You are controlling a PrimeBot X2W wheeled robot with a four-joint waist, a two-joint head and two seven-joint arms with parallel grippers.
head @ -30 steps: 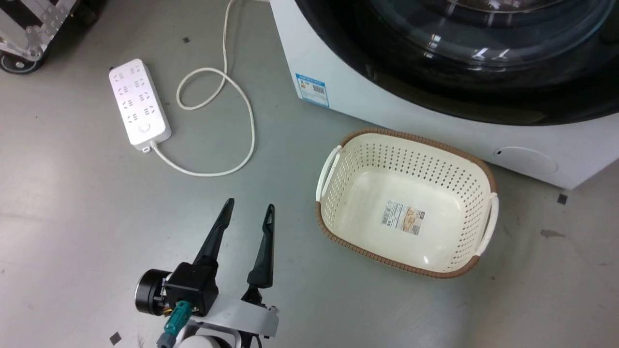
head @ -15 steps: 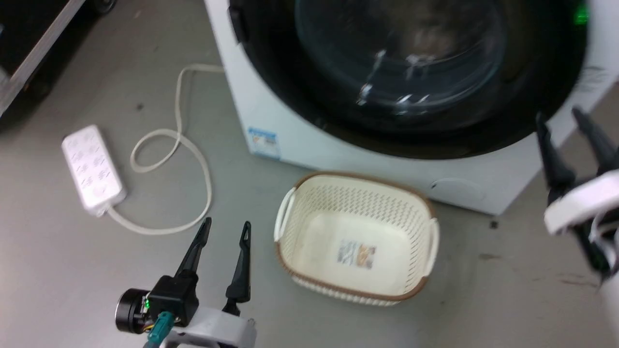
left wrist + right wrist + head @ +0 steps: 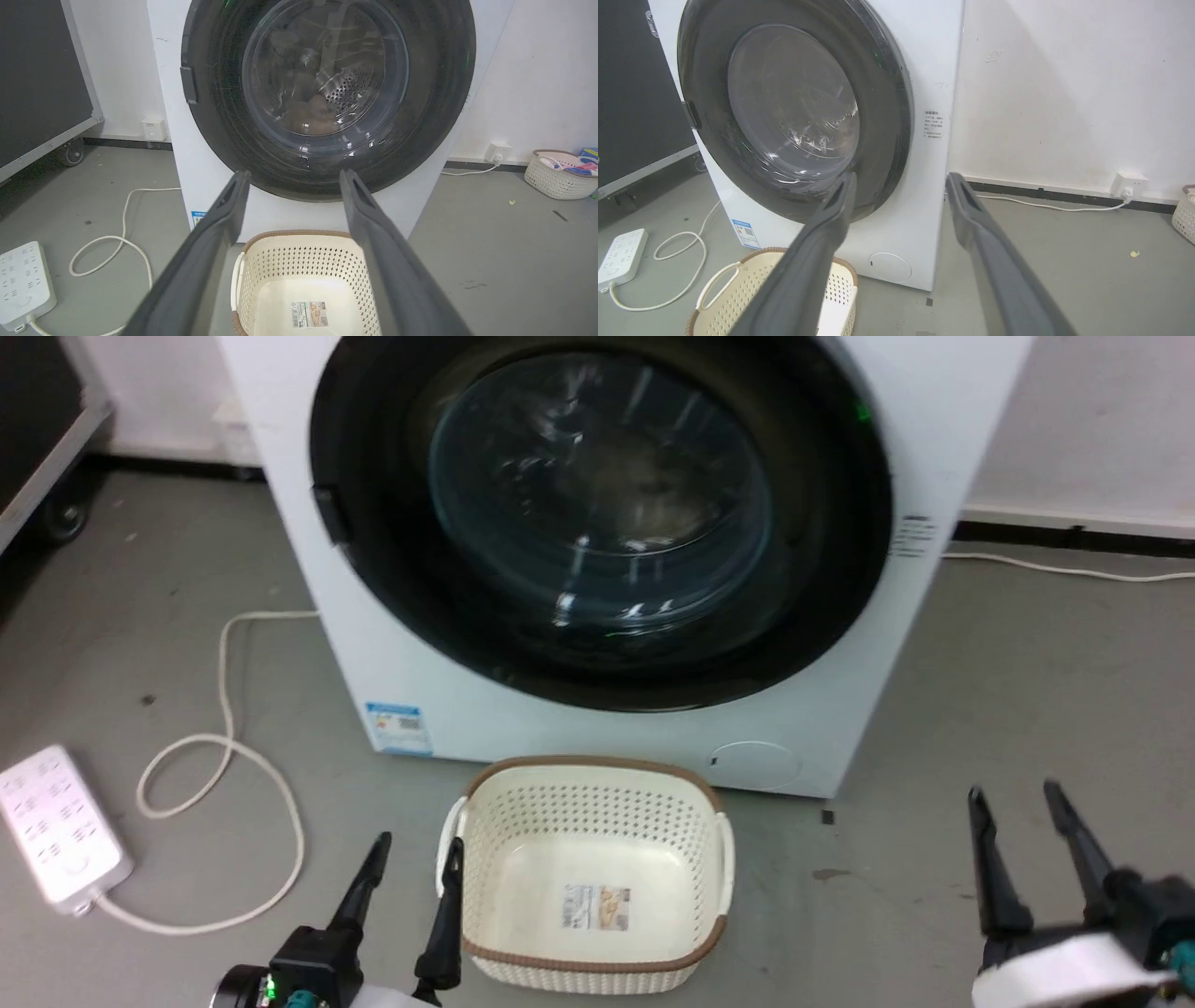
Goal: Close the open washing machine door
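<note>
The white washing machine (image 3: 485,714) stands in front of me on the grey floor. Its round door (image 3: 822,569) with the glossy black rim and clear glass bowl stands slightly ajar, handle notch on the left. Through the door (image 3: 327,70) I see the perforated steel drum. In the right wrist view the door (image 3: 887,93) shows no gap at its right edge. My left gripper (image 3: 417,847) is open and empty at the lower left, well short of the machine. My right gripper (image 3: 1015,793) is open and empty at the lower right. Both the left gripper (image 3: 294,175) and right gripper (image 3: 902,177) point at the machine.
A cream basket (image 3: 588,763) with a brown rim sits on the floor just before the machine, between my grippers. A white power strip (image 3: 56,826) and its looped cable (image 3: 224,747) lie to the left. A second basket (image 3: 558,175) stands by the wall at the right.
The whole head view has shifted, so the camera has moved: the machine's full front now shows. My right gripper has come into view at the lower right. My left gripper stays open; my right gripper has opened.
</note>
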